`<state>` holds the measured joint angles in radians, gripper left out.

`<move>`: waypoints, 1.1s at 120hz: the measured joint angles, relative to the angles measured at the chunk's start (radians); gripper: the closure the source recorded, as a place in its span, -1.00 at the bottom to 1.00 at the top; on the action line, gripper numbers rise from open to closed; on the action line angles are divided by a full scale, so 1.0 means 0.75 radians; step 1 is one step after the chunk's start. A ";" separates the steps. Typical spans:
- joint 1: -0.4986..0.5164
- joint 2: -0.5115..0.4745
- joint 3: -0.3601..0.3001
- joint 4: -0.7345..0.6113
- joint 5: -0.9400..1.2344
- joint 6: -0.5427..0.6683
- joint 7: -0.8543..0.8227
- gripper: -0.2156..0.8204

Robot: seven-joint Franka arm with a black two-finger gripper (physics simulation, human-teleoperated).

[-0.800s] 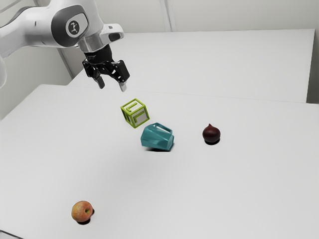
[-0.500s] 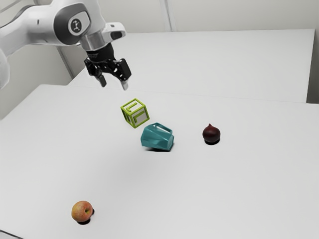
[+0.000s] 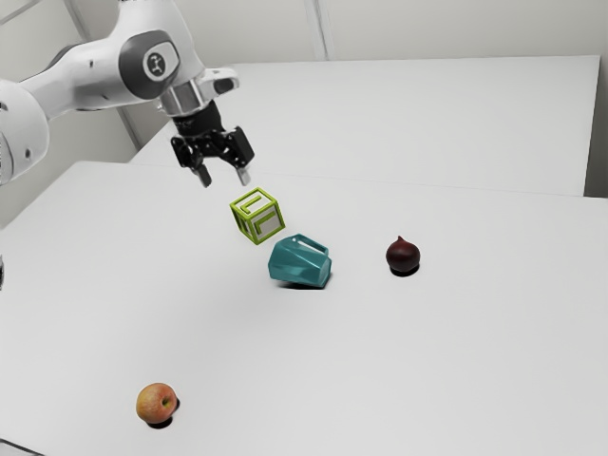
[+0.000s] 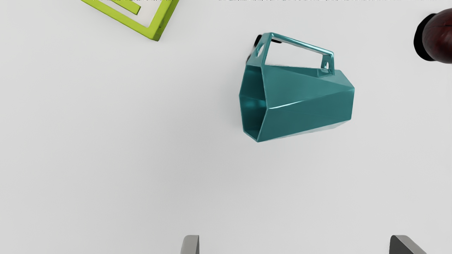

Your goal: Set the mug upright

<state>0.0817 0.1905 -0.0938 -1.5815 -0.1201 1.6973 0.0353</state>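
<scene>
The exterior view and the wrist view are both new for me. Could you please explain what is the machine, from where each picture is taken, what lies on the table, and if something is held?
The machine is a robot arm ending in a black two-finger gripper. The exterior view comes from a camera at the arm's side. The wrist view comes from a camera on its hand, so the tips of its fingers show at the bottom edge.

On the white table lie a teal mug on its side, a green-edged cube, a dark red, onion-like thing and an apple. Nothing is held: the fingers stand apart, above the table.
</scene>
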 joint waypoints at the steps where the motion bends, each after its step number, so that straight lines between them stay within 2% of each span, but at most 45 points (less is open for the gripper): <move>1: 0.001 0.003 0.000 -0.001 -0.004 0.004 0.001 -0.55; 35: 0.034 0.078 0.002 -0.052 -0.149 0.118 0.063 -0.54; 76: 0.067 0.125 0.002 -0.197 -0.328 0.291 0.156 -0.54; 132: 0.085 0.209 0.002 -0.345 -0.670 0.567 0.401 -0.54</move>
<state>0.1456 0.3475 -0.0920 -1.8402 -0.6227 2.1225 0.3360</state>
